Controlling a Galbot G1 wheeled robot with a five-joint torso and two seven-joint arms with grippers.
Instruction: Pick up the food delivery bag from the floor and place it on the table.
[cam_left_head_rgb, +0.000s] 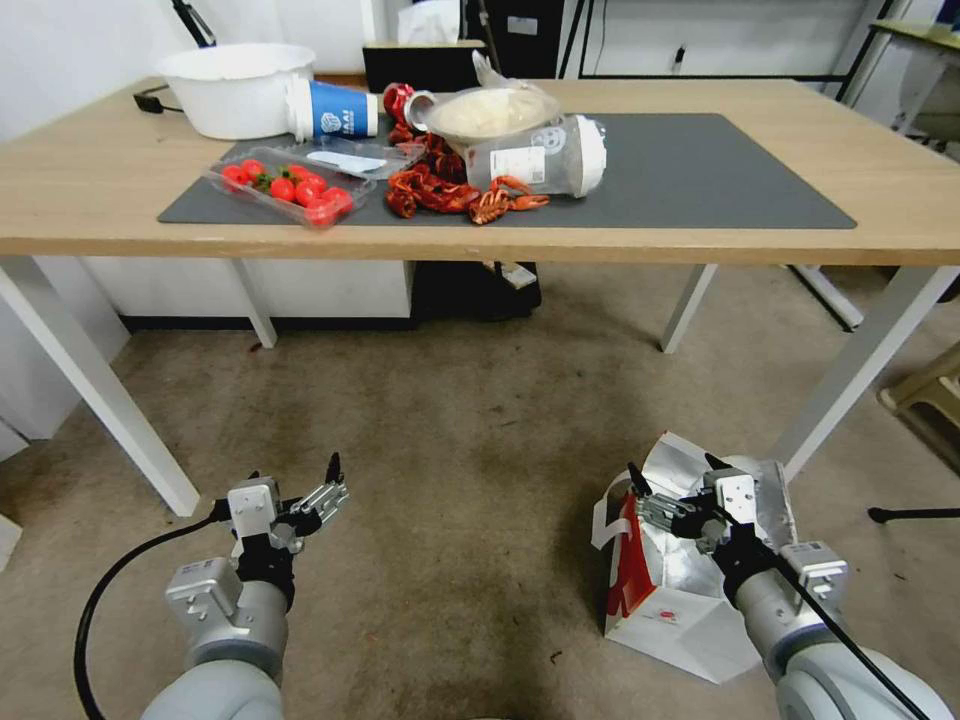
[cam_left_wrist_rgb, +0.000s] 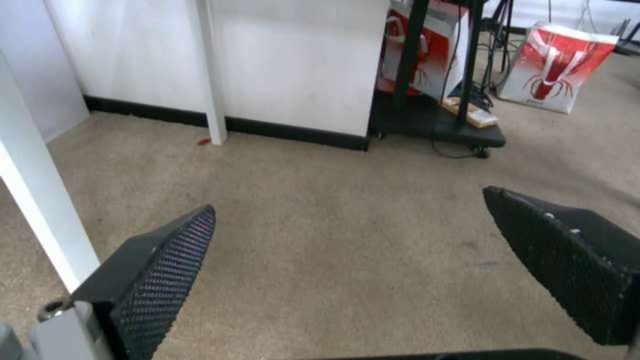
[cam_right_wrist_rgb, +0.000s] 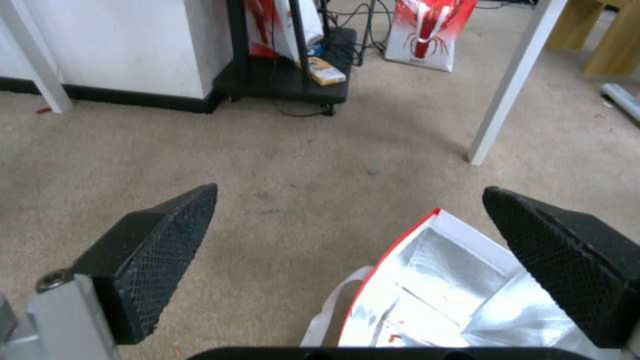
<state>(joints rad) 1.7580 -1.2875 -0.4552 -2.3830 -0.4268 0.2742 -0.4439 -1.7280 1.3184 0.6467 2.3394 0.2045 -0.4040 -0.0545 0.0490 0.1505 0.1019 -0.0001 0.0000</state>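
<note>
Far left, a white table leg (cam_left_head_rgb: 95, 385) slants down to the floor (cam_left_head_rgb: 470, 420), with a second white leg (cam_left_head_rgb: 252, 305) farther back; between them and the right-side legs lies a broad run of bare grey-brown carpet, stained dark in patches. Left gripper (cam_left_head_rgb: 325, 480) hangs low over that carpet, just inside the front left leg, forearm angled up and forward, a black cable looping off its wrist. Its jaws stand wide apart, nothing between them; the left wrist view shows both black textured fingers (cam_left_wrist_rgb: 157, 280) spread over plain carpet. Above, the table (cam_left_head_rgb: 90, 190) front edge runs straight across, its dark grey mat (cam_left_head_rgb: 700, 170) crowded at the left half with a tray of tomatoes (cam_left_head_rgb: 285, 185), red crayfish (cam_left_head_rgb: 440, 190), a white bowl (cam_left_head_rgb: 235, 90) and a blue cup (cam_left_head_rgb: 340, 110); the mat's right half is bare. Right of centre, the food delivery bag (cam_left_head_rgb: 670, 600) sits on the floor, near the front right table leg (cam_left_head_rgb: 860, 365), mouth open, foil lining showing, red side panel facing centre, white handle drooping. Right gripper (cam_left_head_rgb: 672, 475) is poised over the bag's open mouth, arm reaching up from the lower right corner. Jaws spread wide, gripping nothing; in the right wrist view, one finger (cam_right_wrist_rgb: 160, 250) is over carpet, the other over the foil interior (cam_right_wrist_rgb: 453, 290).
</note>
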